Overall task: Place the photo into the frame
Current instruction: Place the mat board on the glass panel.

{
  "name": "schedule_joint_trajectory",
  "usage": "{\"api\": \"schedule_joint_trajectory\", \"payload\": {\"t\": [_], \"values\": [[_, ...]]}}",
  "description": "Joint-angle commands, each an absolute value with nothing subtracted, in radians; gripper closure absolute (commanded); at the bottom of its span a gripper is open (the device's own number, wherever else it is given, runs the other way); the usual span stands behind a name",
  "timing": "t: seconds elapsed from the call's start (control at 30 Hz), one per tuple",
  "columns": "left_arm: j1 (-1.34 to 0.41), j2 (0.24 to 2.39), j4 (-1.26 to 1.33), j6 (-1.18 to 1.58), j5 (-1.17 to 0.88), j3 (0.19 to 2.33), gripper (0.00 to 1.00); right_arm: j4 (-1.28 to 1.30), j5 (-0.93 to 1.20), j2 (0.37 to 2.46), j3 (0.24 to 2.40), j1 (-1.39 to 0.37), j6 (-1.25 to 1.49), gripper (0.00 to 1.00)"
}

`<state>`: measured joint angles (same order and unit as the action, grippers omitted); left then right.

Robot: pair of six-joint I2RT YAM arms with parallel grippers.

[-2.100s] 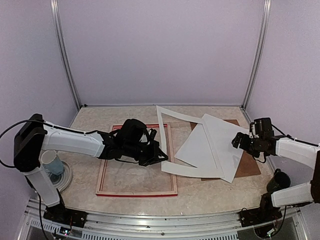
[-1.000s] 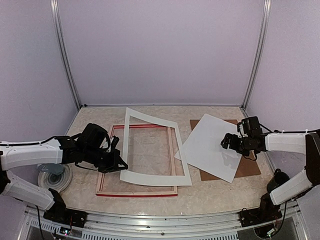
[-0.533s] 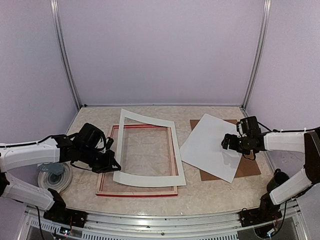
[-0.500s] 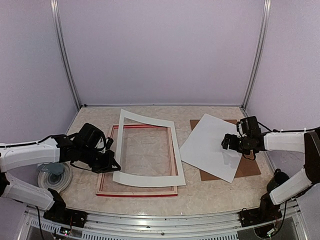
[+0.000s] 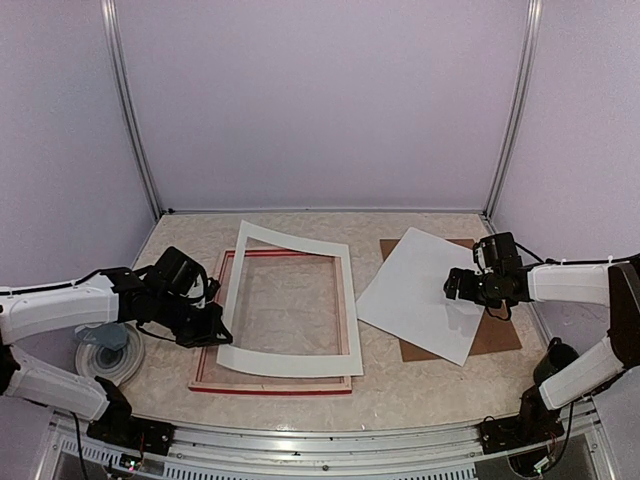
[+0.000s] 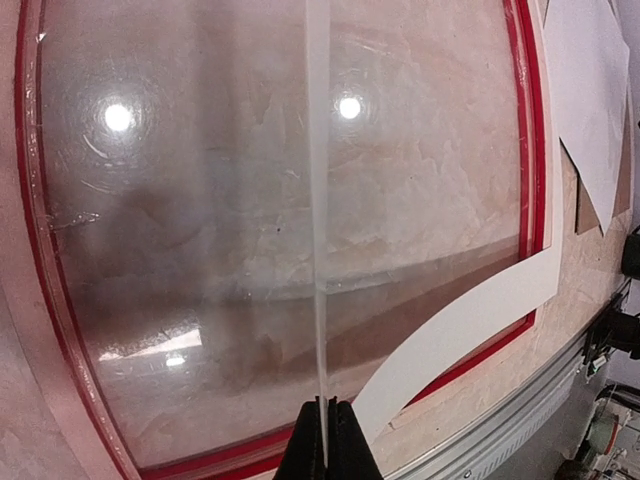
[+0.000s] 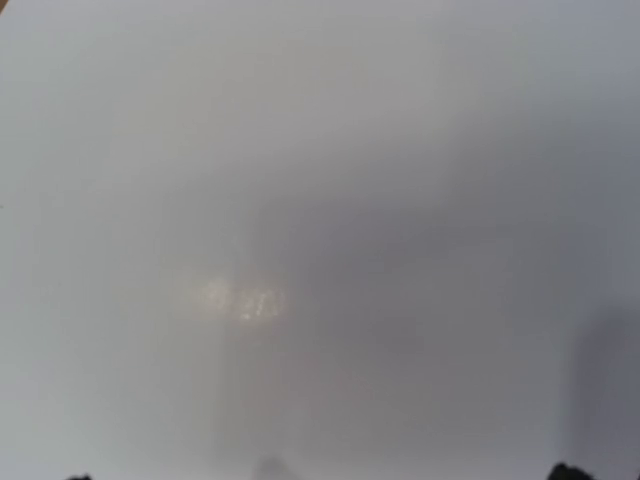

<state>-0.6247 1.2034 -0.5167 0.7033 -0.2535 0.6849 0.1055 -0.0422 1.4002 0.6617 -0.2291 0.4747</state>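
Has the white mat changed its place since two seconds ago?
Yes. The mat, pinched by the left gripper, went left. Before, it lay mostly to the right of the frame; now it lies over it.

Reaches in low from the left with the left arm, forearm nearly level, left gripper (image 5: 216,336) pinched flat on white mat (image 5: 290,362) edge. Holds right arm stretched inward, right gripper (image 5: 456,286) spread wide, facing down.
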Motion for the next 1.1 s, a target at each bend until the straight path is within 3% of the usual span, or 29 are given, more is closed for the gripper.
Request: {"api": "schedule_joint_trajectory", "payload": {"t": [0.0,0.7,1.07], "values": [[-0.61,1.199,-0.567,0.682,-0.229,0.681,0.99,0.093,-0.044,1.386,0.689,-0.241,0.46,0.01],[-0.592,1.087,-0.418,0.765,-0.324,0.766,0.97,0.095,0.026,1.394,0.731,-0.314,0.426,0.01],[-0.574,1.122,-0.674,0.694,-0.349,0.849,0.95,0.089,0.021,1.427,0.729,-0.333,0.426,0.01]]}}
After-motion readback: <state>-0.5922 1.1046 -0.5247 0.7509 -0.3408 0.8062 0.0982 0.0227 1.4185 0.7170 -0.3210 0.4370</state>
